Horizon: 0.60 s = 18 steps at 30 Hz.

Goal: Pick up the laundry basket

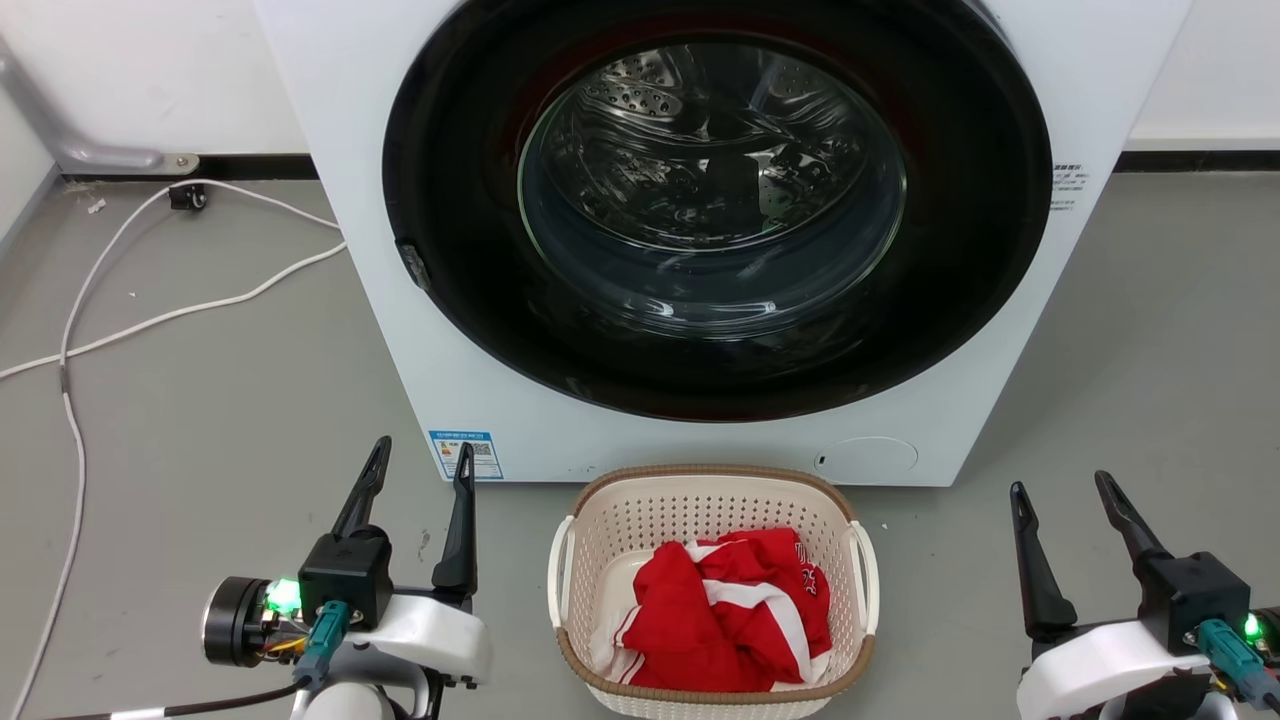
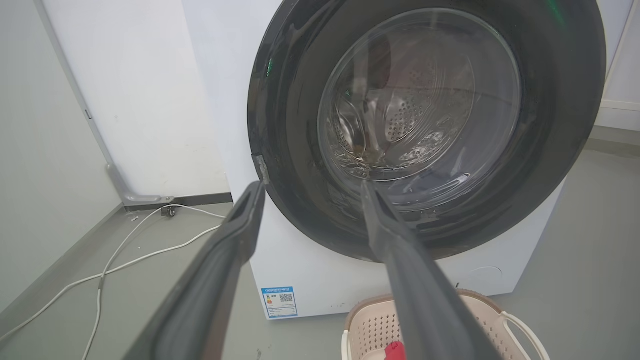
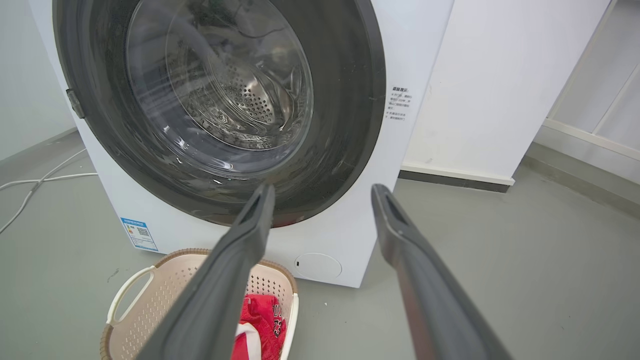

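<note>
Head view cropping was noted first. To the left of the washing machine (image 1: 340, 120), a white cable (image 1: 150, 318) trailed over the grey floor (image 1: 230, 420) and was cut off at the frame's edge. The machine's own top was lost above the frame.

The left gripper (image 1: 422, 452) was seen in front of the machine's lower left corner, its two dark fingers spread apart and empty. One finger partly covered the blue label (image 1: 490, 460) on the machine's front, and the print on that label could not be read.

Behind the glass of the closed round door (image 1: 450, 300) the drum was blurred by reflections, so whether anything lay inside could not be told.

The laundry basket (image 1: 640, 515) was set on the floor directly in front of the machine, just below the door and touched by neither gripper. Its near rim was just above the bottom of the frame. A red garment (image 1: 720, 610) with white stripes was heaped in it, and whatever lay beneath the cloth was hidden. In both wrist views much of the basket was masked by a finger crossing in front of it.

To the right of the door, a small text sticker (image 1: 1068, 188) was too fine to be read.

The right gripper (image 1: 1060, 485) was seen in front of the machine's lower right corner, well apart from the basket. Its fingers were likewise parted and empty, and its wrist was cut off by the frame.
</note>
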### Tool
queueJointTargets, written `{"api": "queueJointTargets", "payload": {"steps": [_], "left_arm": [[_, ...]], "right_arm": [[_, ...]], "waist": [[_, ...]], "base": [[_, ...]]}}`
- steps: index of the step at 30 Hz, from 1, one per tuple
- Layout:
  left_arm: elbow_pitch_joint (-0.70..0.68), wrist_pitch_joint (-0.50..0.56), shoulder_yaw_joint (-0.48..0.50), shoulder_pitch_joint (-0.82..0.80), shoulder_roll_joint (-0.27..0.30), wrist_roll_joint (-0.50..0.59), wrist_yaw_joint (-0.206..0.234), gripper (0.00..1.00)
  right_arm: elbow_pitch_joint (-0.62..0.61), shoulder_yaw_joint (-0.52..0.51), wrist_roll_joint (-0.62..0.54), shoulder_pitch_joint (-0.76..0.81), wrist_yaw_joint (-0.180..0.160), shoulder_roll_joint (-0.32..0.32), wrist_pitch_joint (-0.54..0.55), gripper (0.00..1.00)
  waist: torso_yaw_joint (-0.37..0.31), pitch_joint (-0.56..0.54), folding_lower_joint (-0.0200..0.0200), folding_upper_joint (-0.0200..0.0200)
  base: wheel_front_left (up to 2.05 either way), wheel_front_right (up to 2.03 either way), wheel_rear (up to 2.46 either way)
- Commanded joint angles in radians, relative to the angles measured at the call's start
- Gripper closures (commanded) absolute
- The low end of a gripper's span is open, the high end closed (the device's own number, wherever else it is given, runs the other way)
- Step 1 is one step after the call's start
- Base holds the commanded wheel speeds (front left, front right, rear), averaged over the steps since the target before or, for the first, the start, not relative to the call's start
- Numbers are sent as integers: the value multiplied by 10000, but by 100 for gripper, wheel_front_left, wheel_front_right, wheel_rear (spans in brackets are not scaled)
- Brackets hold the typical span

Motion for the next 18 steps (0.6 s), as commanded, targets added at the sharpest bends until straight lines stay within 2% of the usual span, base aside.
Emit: {"api": "queueJointTargets", "payload": {"steps": [1,10,18], "left_arm": [[14,-26,12,-78,-36,-2,-20,0],[544,-26,161,-652,-56,-256,-159,0],[1548,11,285,-1918,29,-600,-502,0]], "right_arm": [[39,-12,1,-6,-7,42,-47,0],[475,-41,382,-606,-7,39,123,0],[1388,0,651,-1892,-7,36,253,0]], "waist": [[3,35,0,0],[-95,815,0,0],[-170,2335,0,0]], "base": [[0,0,0],[0,0,0],[0,0,0]]}}
